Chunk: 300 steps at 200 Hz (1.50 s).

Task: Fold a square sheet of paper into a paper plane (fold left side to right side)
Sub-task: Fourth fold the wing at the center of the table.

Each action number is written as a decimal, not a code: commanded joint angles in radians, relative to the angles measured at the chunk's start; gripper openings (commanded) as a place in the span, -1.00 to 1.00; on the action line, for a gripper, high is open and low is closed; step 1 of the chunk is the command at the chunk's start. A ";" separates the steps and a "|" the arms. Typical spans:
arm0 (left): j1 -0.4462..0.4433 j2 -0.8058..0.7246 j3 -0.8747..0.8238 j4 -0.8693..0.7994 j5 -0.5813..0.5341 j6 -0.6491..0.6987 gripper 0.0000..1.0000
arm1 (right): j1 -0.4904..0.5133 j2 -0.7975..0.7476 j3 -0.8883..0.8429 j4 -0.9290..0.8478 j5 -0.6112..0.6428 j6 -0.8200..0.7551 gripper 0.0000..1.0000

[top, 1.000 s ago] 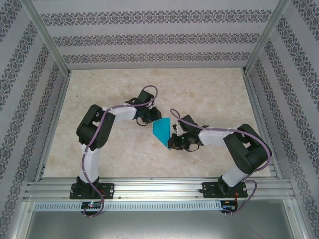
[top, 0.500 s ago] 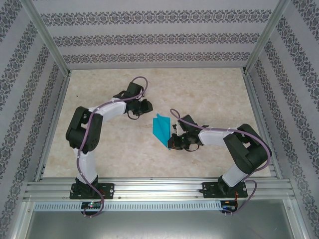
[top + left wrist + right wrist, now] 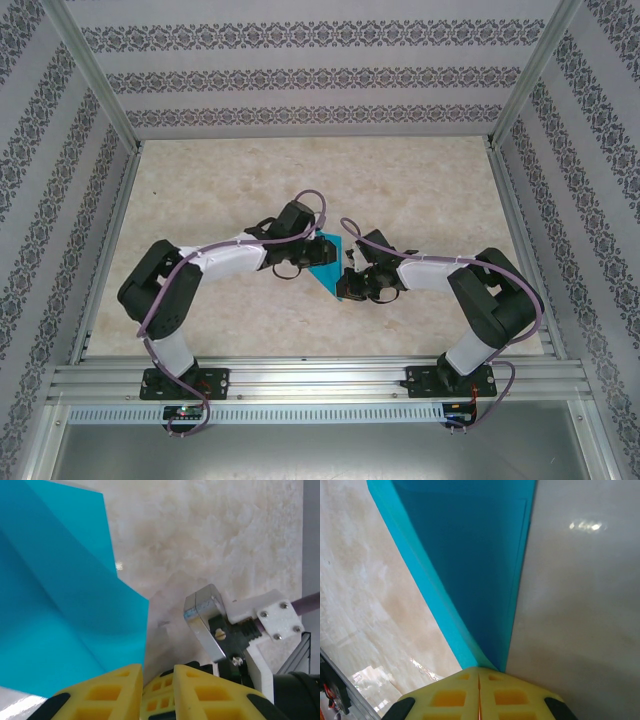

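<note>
The square sheet of paper [image 3: 327,268] is bright teal-blue and lies creased mid-table between both arms. My right gripper [image 3: 350,288] holds its near right corner. In the right wrist view the yellow fingertips [image 3: 479,672] are shut on the paper [image 3: 470,565], which rises from them as two folded layers. My left gripper [image 3: 303,262] is over the sheet's far part. In the left wrist view its fingers [image 3: 157,672] stand apart with the right gripper's yellow fingers in the gap, and the paper [image 3: 60,605] has its edge beside the left finger [image 3: 105,690].
The marble-pattern tabletop [image 3: 420,190] is bounded by aluminium frame posts [image 3: 515,85] and patterned walls. A metal rail [image 3: 310,380] runs along the near edge. The right arm's metal and white gripper body [image 3: 215,630] is close to my left fingers.
The left arm swung away to the back left half a second ago, then came back over the paper. A flap of the paper lifted meanwhile. The right arm stayed put.
</note>
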 commanded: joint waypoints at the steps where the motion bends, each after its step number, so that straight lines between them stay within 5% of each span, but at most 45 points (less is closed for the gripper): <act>1: 0.004 0.051 0.003 0.104 0.024 -0.044 -0.51 | 0.024 0.059 -0.038 -0.144 0.102 -0.026 -0.84; 73: 0.024 0.165 0.115 -0.010 -0.054 0.025 -0.51 | 0.024 0.064 -0.042 -0.143 0.107 -0.027 -0.84; 237: 0.090 0.334 0.231 -0.050 -0.042 0.080 -0.51 | 0.023 0.074 -0.047 -0.139 0.101 -0.036 -0.84; 300: 0.092 0.338 0.176 -0.019 -0.049 0.075 -0.52 | 0.000 -0.065 -0.028 -0.115 0.054 -0.036 -0.80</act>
